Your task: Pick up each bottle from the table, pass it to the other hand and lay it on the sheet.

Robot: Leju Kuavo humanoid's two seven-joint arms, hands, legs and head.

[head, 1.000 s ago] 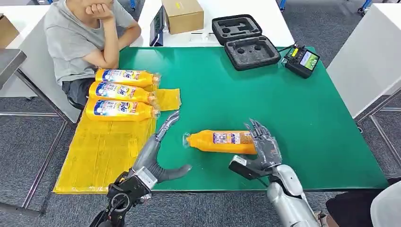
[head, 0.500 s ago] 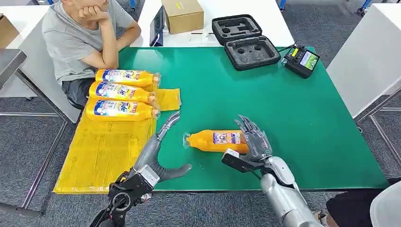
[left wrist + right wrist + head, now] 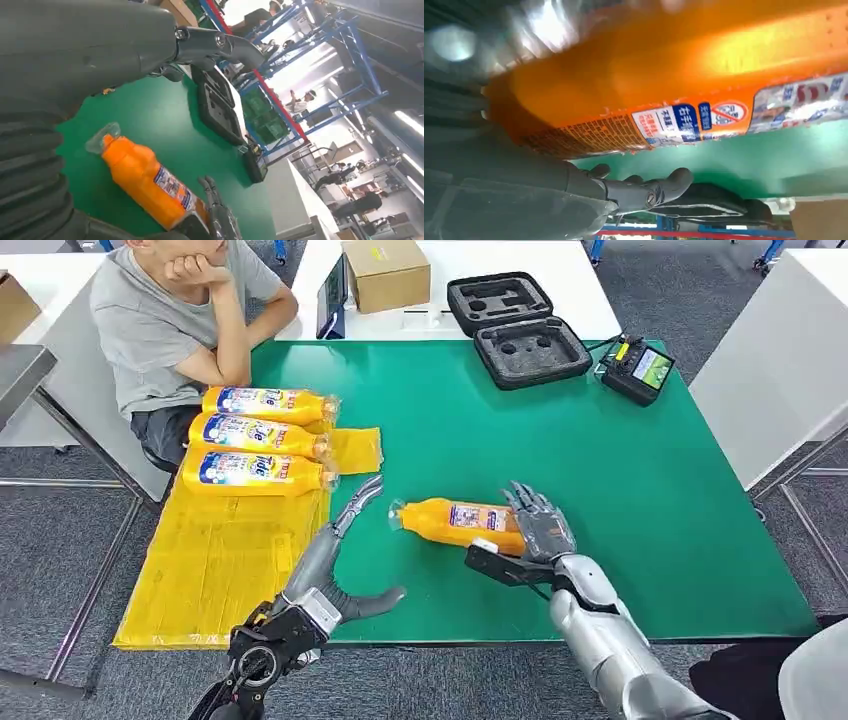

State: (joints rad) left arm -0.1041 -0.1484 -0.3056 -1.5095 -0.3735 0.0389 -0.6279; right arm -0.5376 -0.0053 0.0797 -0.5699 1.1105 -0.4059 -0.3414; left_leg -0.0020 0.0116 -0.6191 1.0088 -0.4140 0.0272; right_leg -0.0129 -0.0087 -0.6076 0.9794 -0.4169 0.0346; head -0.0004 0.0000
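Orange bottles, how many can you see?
4. Three lie side by side on the yellow sheet: far, middle, near. The fourth bottle is on the green table, with the right hand at it.

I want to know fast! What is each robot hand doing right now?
Left hand: open, holding nothing.
Right hand: starting to close on the orange bottle.

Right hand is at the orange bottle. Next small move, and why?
Probably close the right hand on the orange bottle. The right hand is at its base end, not yet gripping it, with the cap end pointing at the left hand, which waits open with fingers spread and a gap between it and the cap. Three bottles already lie on the yellow sheet.
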